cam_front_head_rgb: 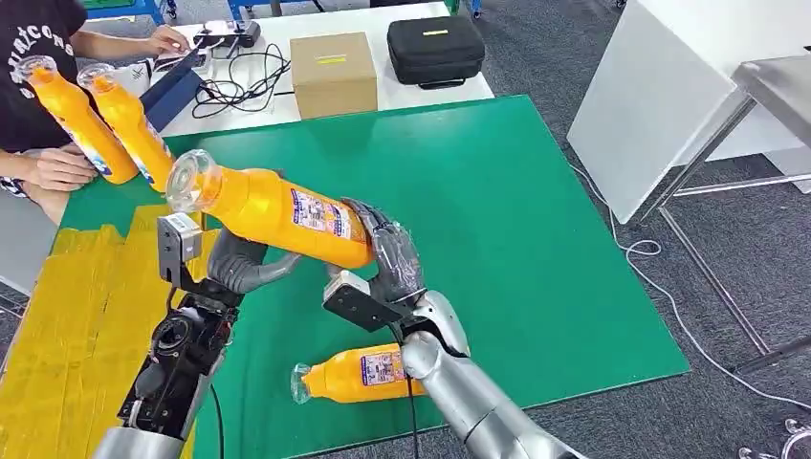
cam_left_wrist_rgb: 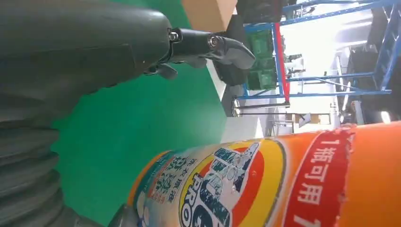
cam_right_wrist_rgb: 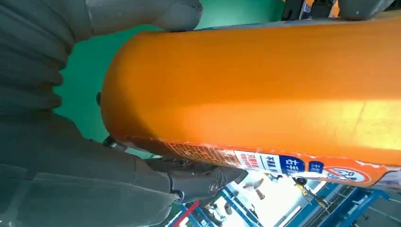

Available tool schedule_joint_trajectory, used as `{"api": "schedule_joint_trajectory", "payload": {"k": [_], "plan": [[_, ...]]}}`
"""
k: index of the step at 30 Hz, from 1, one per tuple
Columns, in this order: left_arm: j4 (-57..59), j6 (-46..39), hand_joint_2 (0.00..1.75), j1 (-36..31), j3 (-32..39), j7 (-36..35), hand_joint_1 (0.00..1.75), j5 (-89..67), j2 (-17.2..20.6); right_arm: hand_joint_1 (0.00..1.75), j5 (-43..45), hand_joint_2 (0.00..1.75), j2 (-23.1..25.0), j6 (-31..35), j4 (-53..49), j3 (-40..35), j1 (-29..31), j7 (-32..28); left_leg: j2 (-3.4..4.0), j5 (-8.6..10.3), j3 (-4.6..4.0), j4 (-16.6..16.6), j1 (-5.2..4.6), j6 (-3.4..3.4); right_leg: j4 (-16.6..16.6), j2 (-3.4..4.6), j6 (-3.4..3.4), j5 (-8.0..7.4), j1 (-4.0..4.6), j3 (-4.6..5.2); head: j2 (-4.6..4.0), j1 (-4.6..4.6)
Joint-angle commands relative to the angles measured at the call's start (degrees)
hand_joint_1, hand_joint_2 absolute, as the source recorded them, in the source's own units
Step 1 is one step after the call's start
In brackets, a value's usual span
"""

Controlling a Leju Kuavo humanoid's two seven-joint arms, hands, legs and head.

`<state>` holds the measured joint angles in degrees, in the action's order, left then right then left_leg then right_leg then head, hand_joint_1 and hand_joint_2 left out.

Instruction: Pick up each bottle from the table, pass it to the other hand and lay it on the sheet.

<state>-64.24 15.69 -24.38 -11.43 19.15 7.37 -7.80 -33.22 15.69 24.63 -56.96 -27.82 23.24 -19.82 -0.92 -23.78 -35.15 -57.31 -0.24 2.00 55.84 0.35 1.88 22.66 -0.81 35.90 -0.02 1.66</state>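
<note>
Orange bottle (cam_front_head_rgb: 273, 207) held aloft over green sheet (cam_front_head_rgb: 507, 220), label reading "PRO", right hand (cam_front_head_rgb: 392, 258) grasping its base, left hand (cam_front_head_rgb: 234, 260) cupped beneath, grip unclear.

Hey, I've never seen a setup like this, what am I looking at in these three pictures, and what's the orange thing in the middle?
This is a humanoid robot with two silver arms. The wide picture comes from a camera high on its body, looking down at a green table. The other two come from cameras at its wrists, so they look turned and very close.

The orange thing is a bottle, held in the air. The right hand wraps its base; the left hand sits under it, though whether that one grips is unclear.

Another bottle lies on the table. A person at the far corner is beside two more bottles. Behind are a cardboard box and a black case.
</note>
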Motion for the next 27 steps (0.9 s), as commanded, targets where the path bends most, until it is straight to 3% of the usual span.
{"api": "schedule_joint_trajectory", "payload": {"k": [1, 10, 27], "plan": [[4.9, 0.4, 1.75, -3.6, -0.3, 0.1, 0.0, 0.3, -0.1, 1.75, -1.4, 1.75, 0.0, -1.8, 5.9, -6.3, 1.7, 0.2, 0.05, -0.19, 0.35, 0.0, 0.1, -0.12, 0.0, -0.05, -0.08, 0.17, 0.12, -0.4, 0.0, 0.0], [0.9, 5.8, 1.75, -1.6, 0.9, -1.4, 0.0, 5.1, -0.6, 1.75, -1.7, 1.75, 0.0, -2.9, 5.3, -6.3, 1.8, 0.8, 0.04, -0.15, 0.28, 0.0, 0.09, -0.12, 0.0, -0.05, -0.08, 0.14, 0.11, -0.32, 0.0, 0.0], [-3.3, 7.8, 1.75, 1.6, -0.3, -0.8, 0.0, 7.0, 0.0, 1.75, -1.6, 1.75, -1.1, -1.0, 2.7, -4.9, 0.9, 0.0, -0.03, -0.19, 0.35, 0.0, 0.12, -0.12, 0.0, -0.14, -0.08, 0.19, 0.14, -0.42, 0.0, 0.0]]}}
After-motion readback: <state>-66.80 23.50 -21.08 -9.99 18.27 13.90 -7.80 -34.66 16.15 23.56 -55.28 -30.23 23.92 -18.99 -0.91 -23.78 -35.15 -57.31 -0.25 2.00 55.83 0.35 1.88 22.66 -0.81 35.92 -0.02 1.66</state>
